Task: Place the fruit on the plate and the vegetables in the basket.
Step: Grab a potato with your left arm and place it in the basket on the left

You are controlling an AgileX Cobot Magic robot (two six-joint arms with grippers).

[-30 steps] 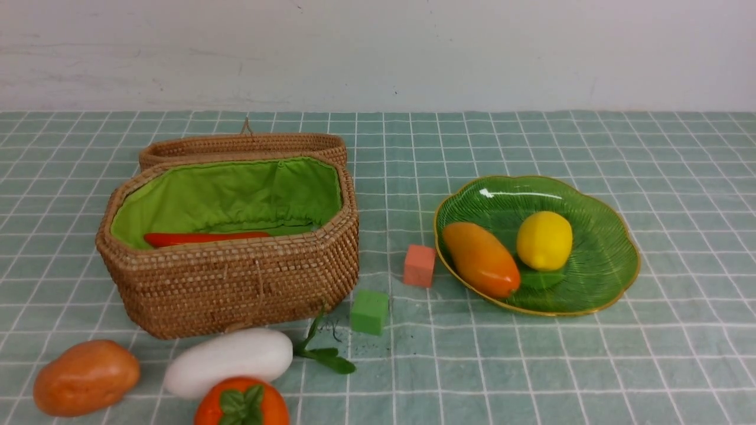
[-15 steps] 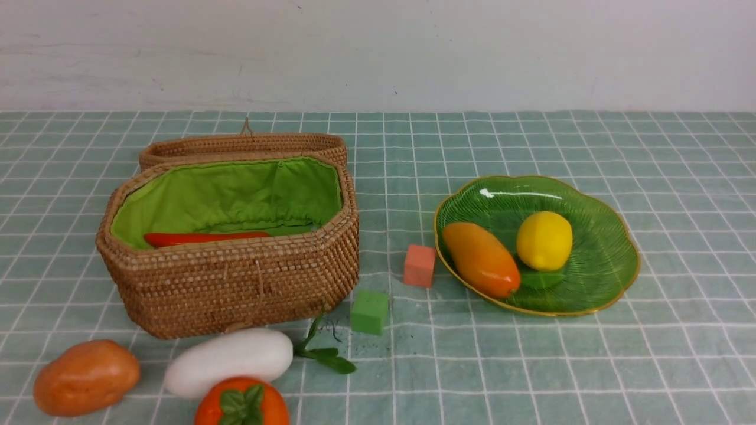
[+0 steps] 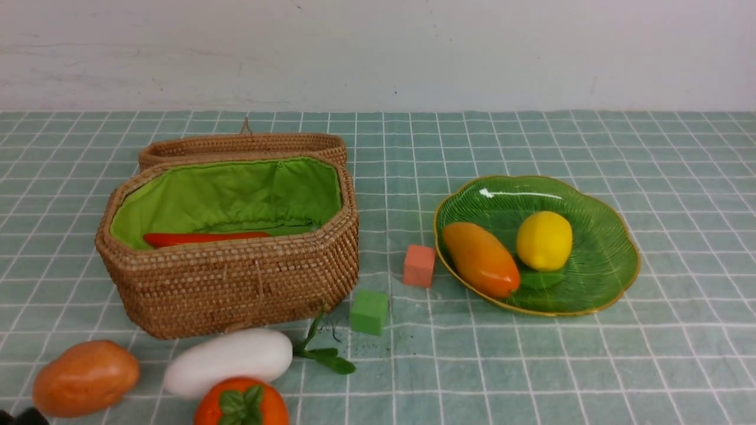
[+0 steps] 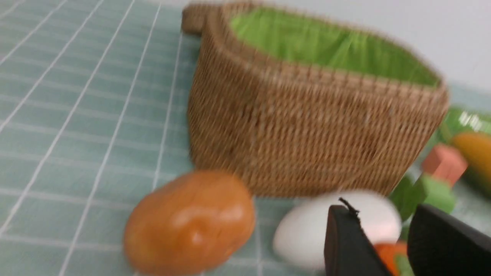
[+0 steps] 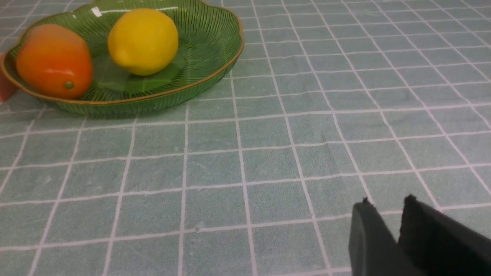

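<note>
**Entry: fruit/vegetable sort, mid-run state**

Setting: pale wall [image 3: 378,53] behind a desk [image 3: 531,366] covered with a green checked cloth.

The basket [image 3: 236,283] sat left of centre in the front view, its lid [image 3: 242,146] thrown back behind it and the green lining exposed. A red pepper [image 3: 201,238] lay inside along the near wall.

The plate [image 3: 608,260] sat right of centre and held the mango [image 3: 481,258] and the lemon [image 3: 544,241] side by side.

Between basket and plate stood an orange cube [image 3: 419,265], just beside the plate's rim, and a green cube [image 3: 370,311], nearer the camera.

At lower left, on the cloth in front of the basket: potato [image 3: 85,378], white radish [image 3: 229,361] and persimmon [image 3: 242,404], the last cut off by the bottom edge. A green leaf sprig [image 3: 325,354] lay at the radish's right end.

Left tool [image 4: 381,209]: jaws moderately parted, nothing between them, well above the cloth near the radish and persimmon. That view was blurred.

Right tool [image 5: 387,200]: jaws a narrow gap apart, empty, over bare cloth and well clear of the plate.
</note>
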